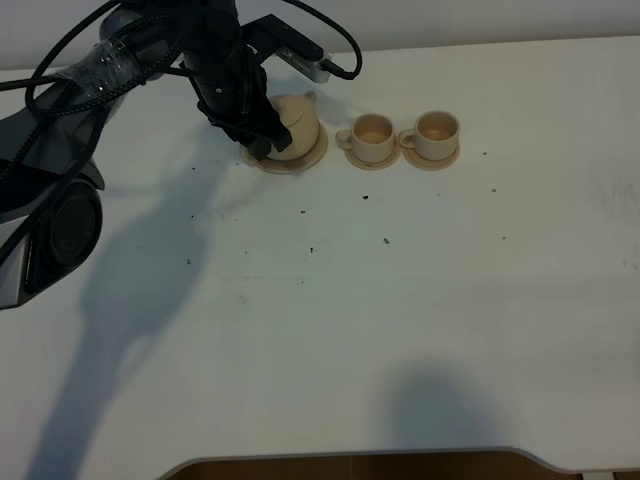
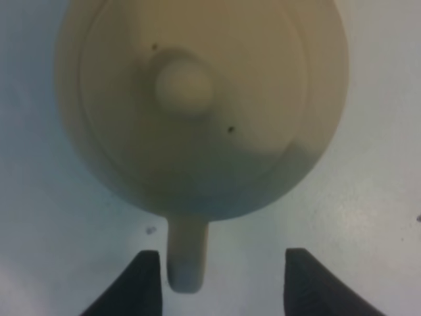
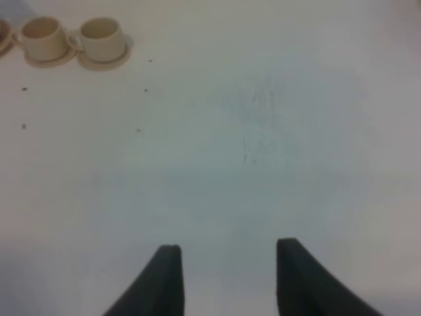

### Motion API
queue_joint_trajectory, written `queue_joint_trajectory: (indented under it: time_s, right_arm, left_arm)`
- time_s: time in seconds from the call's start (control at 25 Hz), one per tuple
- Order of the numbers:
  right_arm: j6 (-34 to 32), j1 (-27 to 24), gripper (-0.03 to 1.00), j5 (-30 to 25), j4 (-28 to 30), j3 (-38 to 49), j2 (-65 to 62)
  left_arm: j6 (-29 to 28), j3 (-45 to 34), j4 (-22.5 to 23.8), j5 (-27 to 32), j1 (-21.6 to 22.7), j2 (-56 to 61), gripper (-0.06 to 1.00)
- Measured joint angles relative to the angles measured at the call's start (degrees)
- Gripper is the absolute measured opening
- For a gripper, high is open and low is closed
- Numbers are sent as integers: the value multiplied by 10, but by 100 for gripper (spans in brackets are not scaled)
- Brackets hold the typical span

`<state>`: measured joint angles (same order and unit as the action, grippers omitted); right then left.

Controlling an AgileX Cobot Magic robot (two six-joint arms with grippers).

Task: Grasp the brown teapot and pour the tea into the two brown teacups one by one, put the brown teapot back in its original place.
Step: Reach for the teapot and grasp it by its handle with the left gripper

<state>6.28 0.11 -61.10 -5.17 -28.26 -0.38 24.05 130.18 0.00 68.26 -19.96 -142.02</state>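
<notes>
While the left pincer [image 2: 222, 282] hangs released, the teapot [image 2: 197, 99] sets its handle [image 2: 187, 257] between the fingers [image 2: 146, 284], off-centre.

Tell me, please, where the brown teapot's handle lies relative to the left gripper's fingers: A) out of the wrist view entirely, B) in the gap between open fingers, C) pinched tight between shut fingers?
B: the left wrist view shows the handle of the brown teapot inside the left gripper's spread fingers, not clamped.

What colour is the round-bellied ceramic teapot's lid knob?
Light tan knob; clearest in the left wrist view.
</notes>
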Motion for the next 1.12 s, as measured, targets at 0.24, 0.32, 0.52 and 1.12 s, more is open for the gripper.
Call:
queue_joint_trajectory:
  time_s: [0.24,0.32,0.52,1.12]
  right_arm:
    - [0,0,36,1,0,0,0]
    - [0,0,36,0,0,0,0]
    - [0,0,36,0,0,0,0]
    - [0,0,36,0,0,0,0]
  left_arm:
    - [-10,0,0,0,0,0,42]
    - [-14,0,3,-2,0,0,42]
    - [-27,0,3,-7,0,0,42]
    - [-46,0,16,-18,0,-13,42]
